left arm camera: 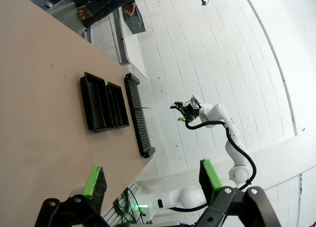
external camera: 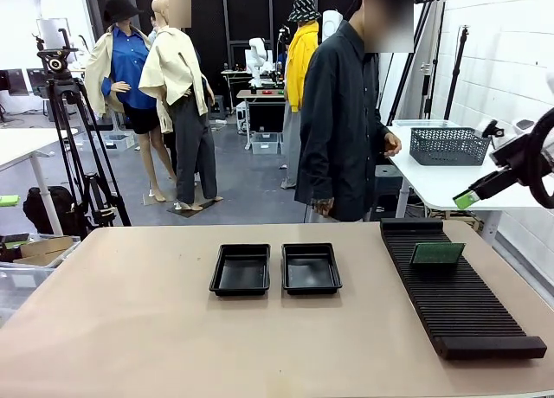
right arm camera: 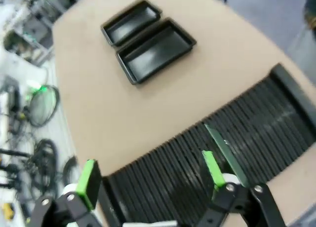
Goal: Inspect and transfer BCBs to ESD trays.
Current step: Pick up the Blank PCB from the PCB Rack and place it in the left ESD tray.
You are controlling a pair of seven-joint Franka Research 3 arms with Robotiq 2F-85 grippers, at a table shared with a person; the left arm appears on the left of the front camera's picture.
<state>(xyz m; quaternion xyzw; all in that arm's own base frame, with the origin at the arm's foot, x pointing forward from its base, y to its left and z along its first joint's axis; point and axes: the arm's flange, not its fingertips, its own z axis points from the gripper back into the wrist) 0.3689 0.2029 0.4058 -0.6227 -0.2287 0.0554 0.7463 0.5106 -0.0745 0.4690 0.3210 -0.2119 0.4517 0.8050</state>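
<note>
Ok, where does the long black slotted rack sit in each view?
Front view: slotted rack on the right of the table, running away from the camera.
Left wrist view: narrow dark strip left of centre, near the table's edge.
Right wrist view: diagonal across the lower right.
Shared landmark: the two trays beside it.

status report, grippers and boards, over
Left gripper open, empty. Right gripper open, facing rack. One BCB upright in rack; ESD trays empty. Nothing in the way.
</note>
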